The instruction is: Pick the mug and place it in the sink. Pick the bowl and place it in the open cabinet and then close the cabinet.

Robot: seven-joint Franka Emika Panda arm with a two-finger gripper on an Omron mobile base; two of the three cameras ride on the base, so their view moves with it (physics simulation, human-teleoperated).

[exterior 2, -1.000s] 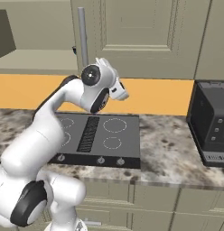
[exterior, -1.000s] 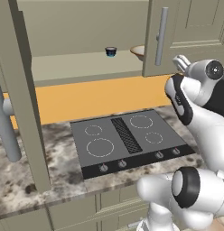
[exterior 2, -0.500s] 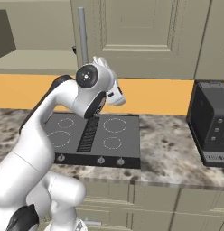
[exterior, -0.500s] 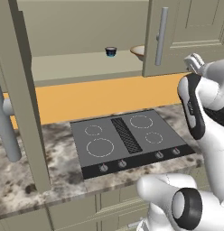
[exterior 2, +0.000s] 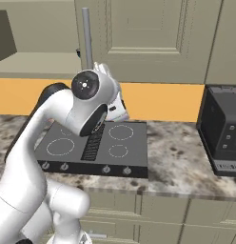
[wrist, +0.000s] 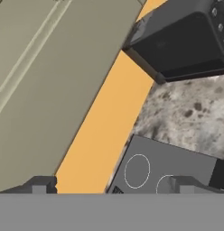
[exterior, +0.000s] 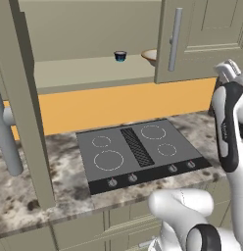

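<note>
The cabinet (exterior: 84, 73) hangs over the cooktop with its left door (exterior: 23, 98) swung wide open. On its lower shelf the cream bowl (exterior: 149, 55) with the orange-brown rim shows partly, its right side hidden behind the right door (exterior: 197, 39). My arm (exterior: 226, 127) rises at the right of the left base view, well right of the bowl and below shelf height. In the hand view my gripper (wrist: 113, 186) is open, its tips far apart with nothing between them, facing the cooktop, the orange wall and a closed door. The mug and the sink are out of view.
A tiny dark blue cup (exterior: 120, 56) stands on the shelf left of the bowl. A grey cooktop (exterior: 138, 152) lies in the speckled counter (exterior 2: 181, 162). A black appliance (exterior 2: 222, 133) stands on the counter at the right. The open door's bar handle (exterior: 8, 142) juts out at the left.
The arm has swung to the right in the left base view and its hand has sunk a little. The cabinet, the bowl and the blue cup have stayed put.
</note>
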